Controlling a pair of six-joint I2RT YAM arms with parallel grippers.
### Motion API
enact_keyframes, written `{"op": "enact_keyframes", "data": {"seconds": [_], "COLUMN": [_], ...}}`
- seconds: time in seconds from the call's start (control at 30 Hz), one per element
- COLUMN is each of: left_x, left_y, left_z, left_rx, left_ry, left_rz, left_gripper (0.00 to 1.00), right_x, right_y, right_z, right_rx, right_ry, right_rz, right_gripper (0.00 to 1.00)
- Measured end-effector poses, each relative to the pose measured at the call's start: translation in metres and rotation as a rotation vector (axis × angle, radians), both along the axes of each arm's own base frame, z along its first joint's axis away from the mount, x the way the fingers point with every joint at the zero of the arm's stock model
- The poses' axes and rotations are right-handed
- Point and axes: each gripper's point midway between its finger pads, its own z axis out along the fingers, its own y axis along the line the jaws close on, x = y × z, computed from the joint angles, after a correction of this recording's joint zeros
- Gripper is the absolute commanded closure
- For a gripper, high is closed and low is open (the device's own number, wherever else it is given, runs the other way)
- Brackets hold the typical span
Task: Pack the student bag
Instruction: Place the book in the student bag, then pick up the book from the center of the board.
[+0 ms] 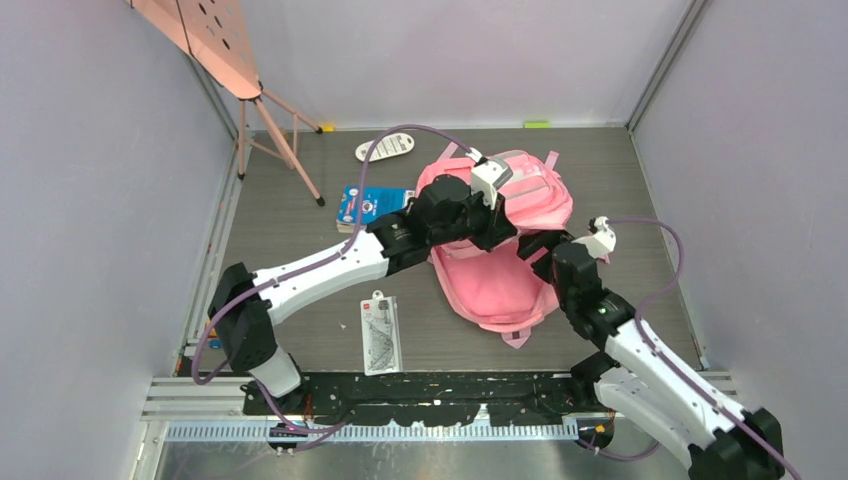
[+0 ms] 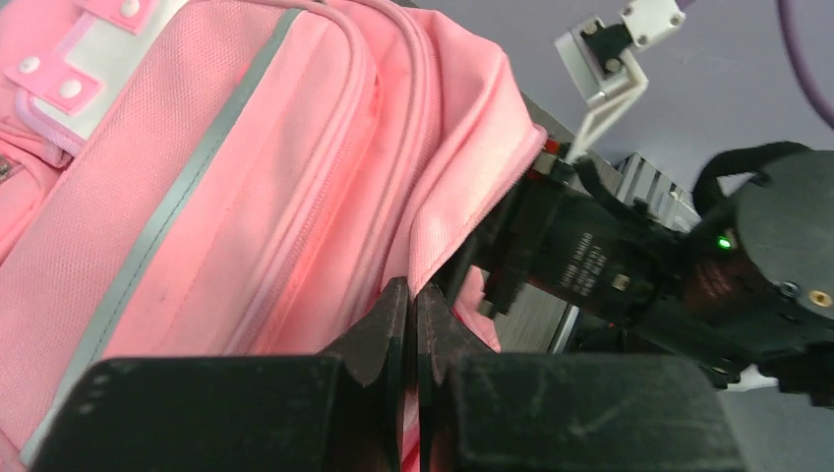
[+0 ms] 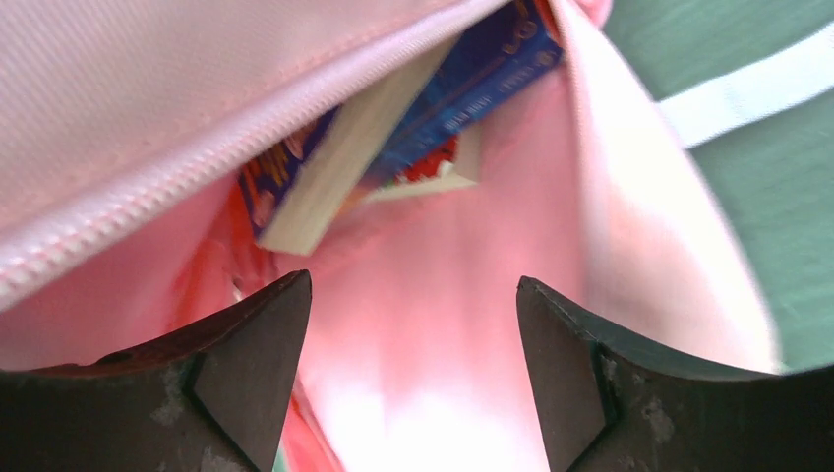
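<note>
The pink student bag (image 1: pixel 500 280) lies in the middle of the table, its main opening held up. My left gripper (image 1: pixel 508 236) is shut on the pink fabric edge of the opening, seen close in the left wrist view (image 2: pixel 413 295) beside the bag's grey trim (image 2: pixel 187 187). My right gripper (image 1: pixel 536 250) is open and empty, its fingers at the mouth of the bag (image 3: pixel 413 295). Inside the bag (image 3: pixel 443 344) lie a blue book (image 3: pixel 482 69) and another book with pale page edges (image 3: pixel 334 167).
On the table left of the bag lies a blue book (image 1: pixel 370 205). A white oblong item (image 1: pixel 385 150) lies at the back. A clear packet with a ruler set (image 1: pixel 380 332) lies near the front. A pink easel (image 1: pixel 230 60) stands at the back left.
</note>
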Motion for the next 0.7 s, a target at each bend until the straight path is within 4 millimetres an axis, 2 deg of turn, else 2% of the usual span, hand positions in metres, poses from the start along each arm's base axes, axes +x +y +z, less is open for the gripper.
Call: {"op": "enact_keyframes", "data": {"seconds": [0.17, 0.2, 0.33, 0.4, 0.47, 0.5, 0.6, 0.67, 0.7], "left_x": [0.001, 0.004, 0.017, 0.017, 0.017, 0.017, 0.013, 0.01, 0.009], "left_y": [-0.006, -0.004, 0.002, 0.002, 0.002, 0.002, 0.003, 0.008, 0.012], "left_z": [-0.016, -0.019, -0.038, -0.041, -0.042, -0.044, -0.052, -0.058, -0.062], "left_rx": [0.014, 0.023, 0.052, 0.051, 0.046, 0.046, 0.051, 0.06, 0.069], "left_ry": [0.048, 0.055, 0.111, 0.126, 0.135, 0.137, 0.15, 0.155, 0.155], "left_rz": [0.019, 0.034, 0.09, 0.095, 0.098, 0.098, 0.083, 0.078, 0.078], "left_gripper": [1.0, 1.0, 1.0, 1.0, 0.98, 0.93, 0.54, 0.33, 0.25], "right_x": [-0.047, -0.054, -0.071, -0.079, -0.086, -0.089, -0.096, -0.096, -0.095], "right_y": [-0.018, -0.023, -0.036, -0.041, -0.046, -0.047, -0.048, -0.045, -0.042], "right_z": [-0.011, -0.006, 0.054, 0.085, 0.106, 0.116, 0.131, 0.14, 0.142], "right_rx": [-0.076, -0.078, -0.057, -0.053, -0.066, -0.077, -0.12, -0.152, -0.165], "right_ry": [0.105, 0.106, 0.014, -0.04, -0.069, -0.083, -0.094, -0.099, -0.099], "right_rz": [0.048, 0.045, 0.037, 0.039, 0.048, 0.057, 0.097, 0.137, 0.154], "right_gripper": [0.14, 0.13, 0.12, 0.12, 0.11, 0.1, 0.1, 0.09, 0.09]}}
